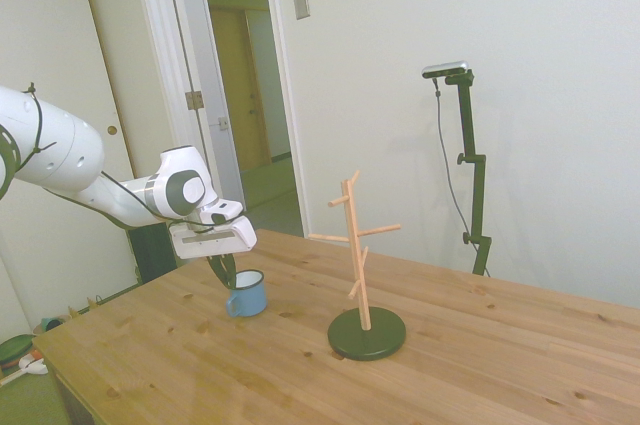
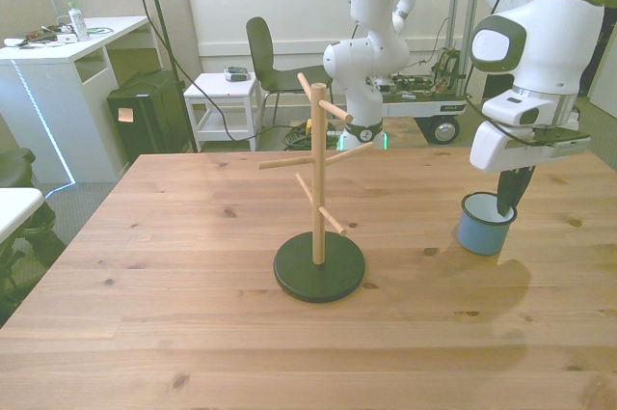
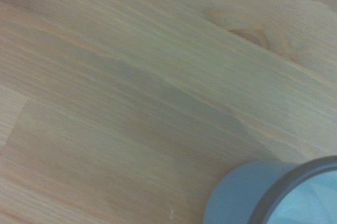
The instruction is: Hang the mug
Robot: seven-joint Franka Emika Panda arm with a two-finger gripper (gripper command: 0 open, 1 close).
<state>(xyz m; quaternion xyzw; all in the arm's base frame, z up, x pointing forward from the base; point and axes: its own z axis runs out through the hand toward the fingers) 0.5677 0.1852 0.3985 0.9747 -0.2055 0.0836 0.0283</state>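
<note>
The light-blue mug (image 1: 246, 295) (image 2: 484, 227) stands upright on the wooden table, near the front view's right edge. My gripper (image 1: 228, 280) (image 2: 507, 205) comes down from above onto the mug's rim. Its dark fingers are drawn close together on the rim wall, one reaching inside the cup. The wrist view shows only a piece of the mug (image 3: 274, 192), with its dark rim and pale inside. The wooden peg stand (image 1: 357, 255) (image 2: 318, 188) rises from a round dark base (image 2: 319, 270) mid-table, well apart from the mug. Its pegs are bare.
The table (image 2: 193, 314) stretches wide around the stand. Behind it in the front view are a second white robot (image 2: 371, 53), a dark chair (image 2: 265, 53), a small white cart (image 2: 227, 92) and a white desk (image 2: 58, 53).
</note>
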